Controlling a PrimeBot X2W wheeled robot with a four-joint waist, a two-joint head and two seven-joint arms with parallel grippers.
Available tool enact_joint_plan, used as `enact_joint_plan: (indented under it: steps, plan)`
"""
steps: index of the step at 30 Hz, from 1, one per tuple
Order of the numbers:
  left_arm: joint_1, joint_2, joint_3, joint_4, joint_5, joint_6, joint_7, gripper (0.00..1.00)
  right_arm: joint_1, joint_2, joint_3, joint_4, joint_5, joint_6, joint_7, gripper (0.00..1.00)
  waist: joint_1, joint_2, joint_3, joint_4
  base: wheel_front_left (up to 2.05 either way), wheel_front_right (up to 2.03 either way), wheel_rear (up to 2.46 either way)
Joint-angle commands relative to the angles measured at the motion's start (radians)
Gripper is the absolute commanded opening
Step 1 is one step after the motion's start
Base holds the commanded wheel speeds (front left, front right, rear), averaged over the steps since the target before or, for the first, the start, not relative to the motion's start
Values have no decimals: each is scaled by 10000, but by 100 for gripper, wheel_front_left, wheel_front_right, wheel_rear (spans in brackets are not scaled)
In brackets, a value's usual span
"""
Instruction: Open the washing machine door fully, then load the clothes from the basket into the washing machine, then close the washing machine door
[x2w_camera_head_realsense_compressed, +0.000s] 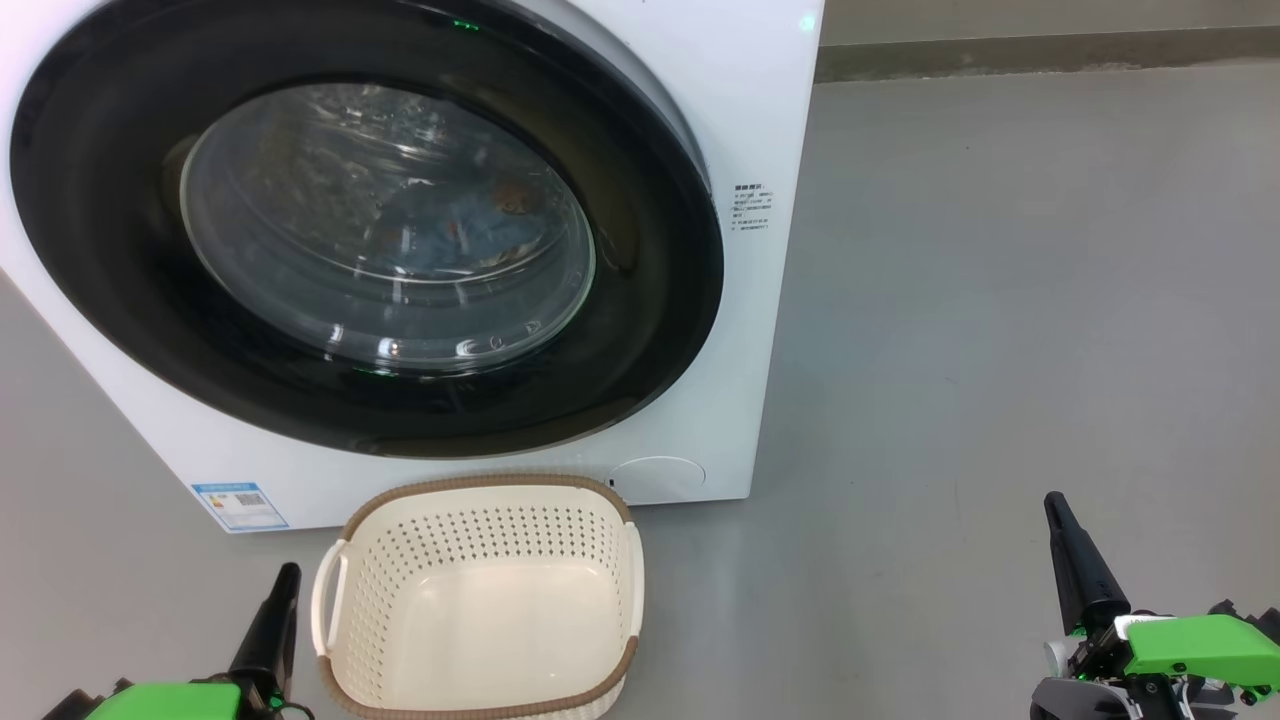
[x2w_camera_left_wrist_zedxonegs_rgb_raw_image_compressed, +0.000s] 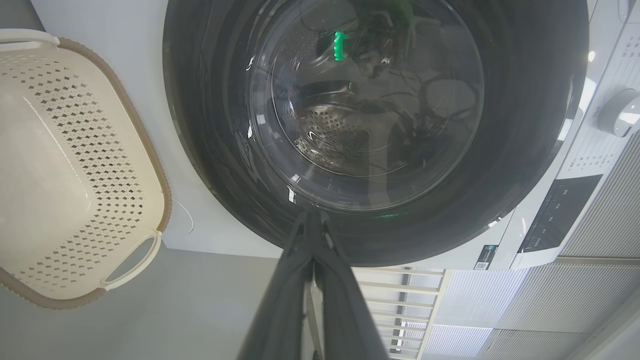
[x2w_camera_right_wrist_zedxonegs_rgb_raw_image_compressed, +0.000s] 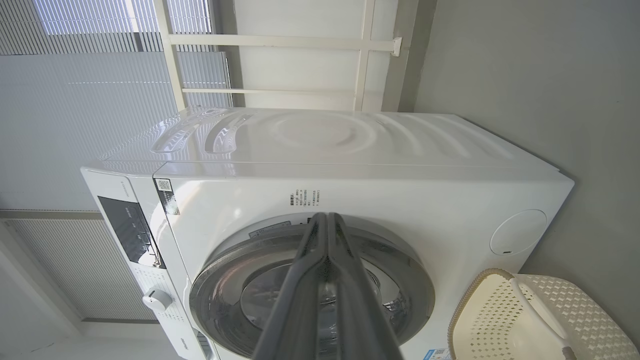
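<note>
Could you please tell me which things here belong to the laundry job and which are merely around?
Job: door, shut; washing machine; clothes, inside behind the glass; basket, empty; left gripper, right gripper, both shut.
Around: blue label; round flap; knob; floor.

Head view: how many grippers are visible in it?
2. The left gripper is at the lower left, beside the basket; the right gripper is at the lower right, over the floor. Both have jaws shut.
</note>
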Motion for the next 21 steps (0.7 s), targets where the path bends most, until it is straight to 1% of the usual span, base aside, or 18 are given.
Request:
enact_joint_plan:
  steps: [1,21]
  plan:
    - [-411,118,358,-261,-8,-29,64,0,-105,-31,228,-305,43,17,77,0,0,-1,0,0,0,0,0]
    - [-411,116,360,-261,-6,-29,66,0,-105,-31,228,-305,43,17,77,0,0,-1,0,0,0,0,0]
